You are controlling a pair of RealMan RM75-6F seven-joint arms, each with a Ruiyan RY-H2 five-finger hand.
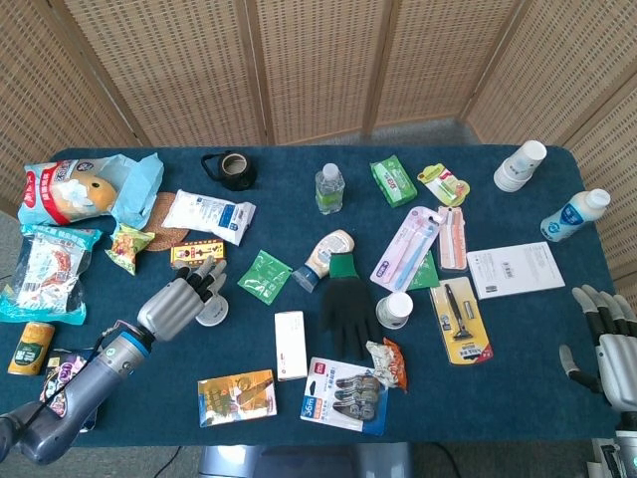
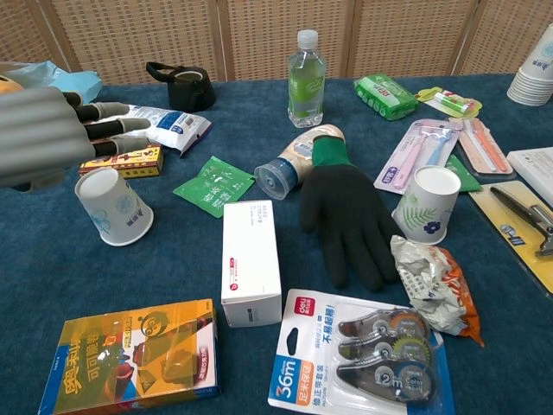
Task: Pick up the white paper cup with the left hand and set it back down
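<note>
A white paper cup [image 2: 113, 206] with a faint blue print rests on the blue tablecloth at the left, leaning, its wider end toward the lower right. In the head view the cup [image 1: 211, 314] shows as a white round shape just right of my left hand [image 1: 180, 300]. My left hand [image 2: 52, 131] hovers above and behind the cup with its fingers stretched out and nothing in them. I cannot tell whether the thumb touches the cup. My right hand [image 1: 601, 342] hangs open over the table's right end, empty.
A second paper cup with a leaf print [image 2: 425, 204] stands beside a black glove [image 2: 347, 218]. A white box [image 2: 251, 261], green sachet [image 2: 214, 184], yellow packet [image 2: 130, 159] and orange card pack [image 2: 138, 356] surround the left cup. Stacked cups [image 1: 520, 165] stand far right.
</note>
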